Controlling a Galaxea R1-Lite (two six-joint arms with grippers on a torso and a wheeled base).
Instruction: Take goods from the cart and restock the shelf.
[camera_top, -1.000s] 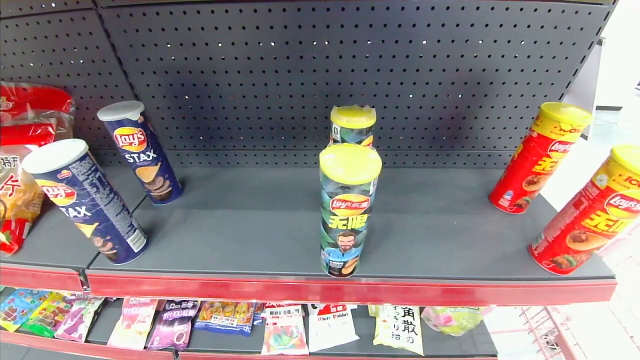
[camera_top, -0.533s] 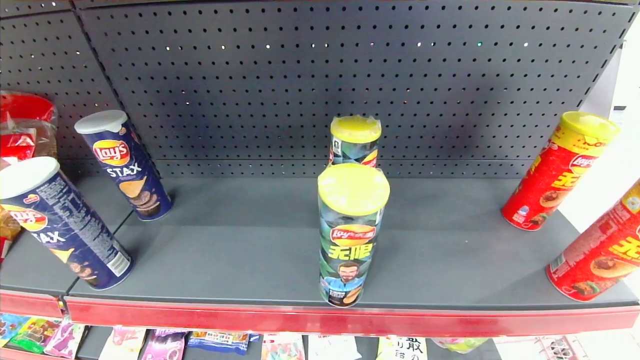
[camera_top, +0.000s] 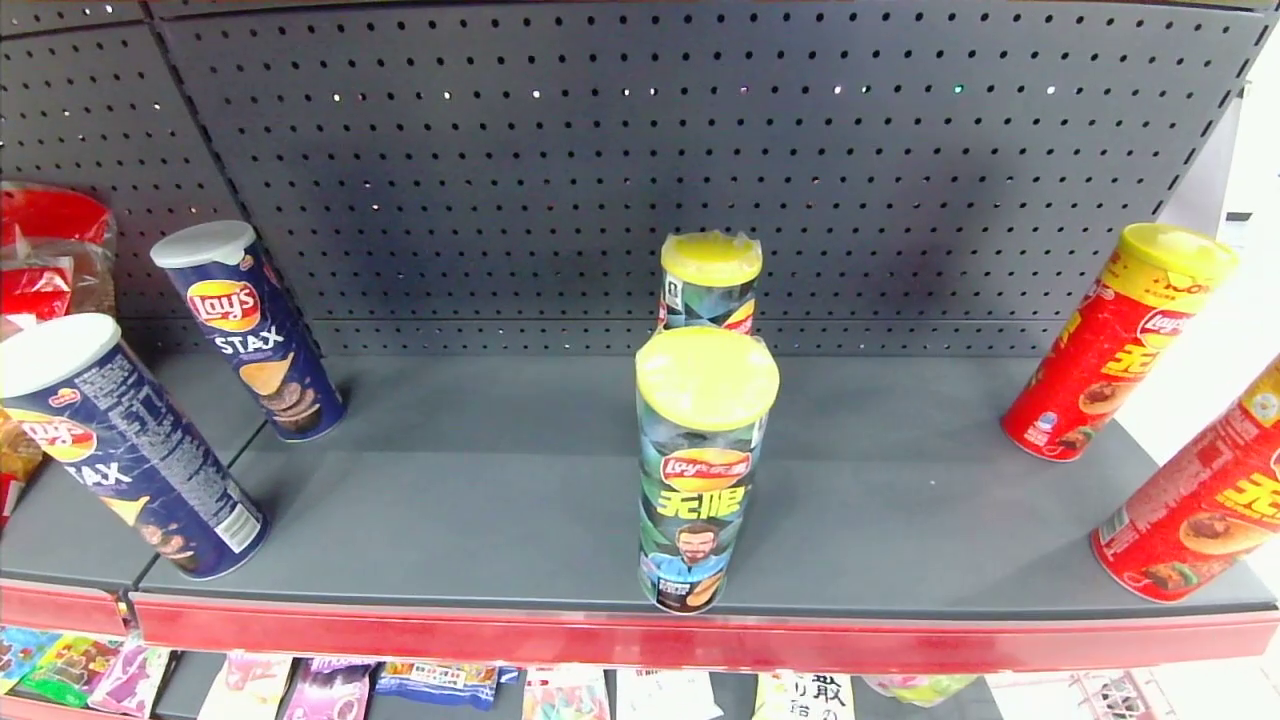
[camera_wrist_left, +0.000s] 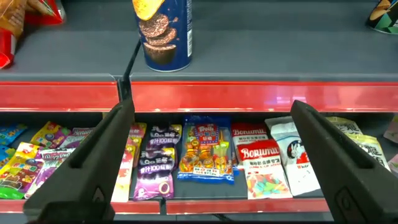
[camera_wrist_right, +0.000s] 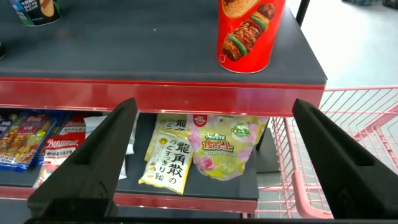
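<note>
Head view: the shelf (camera_top: 500, 500) holds blue cans (camera_top: 250, 320) at left, green cans (camera_top: 705, 470) in the middle and red cans (camera_top: 1110, 340) at right.

Left wrist view: the left gripper (camera_wrist_left: 211, 109) hangs open and empty before the shelf's near edge.

Right wrist view: the right gripper (camera_wrist_right: 214, 106) is open and empty too, and the pink cart (camera_wrist_right: 348, 155) stands at right.

The robot seems to be between placements. Next it should turn to the cart and grasp a fresh item.

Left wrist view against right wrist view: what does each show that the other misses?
Only the left wrist view shows the dark blue cylindrical chip can and a purple snack packet. Only the right shows the red cylindrical chip can and the pink wire cart. Both show the shelf's red front strip, framed by the open left hand or the open right hand.
</note>
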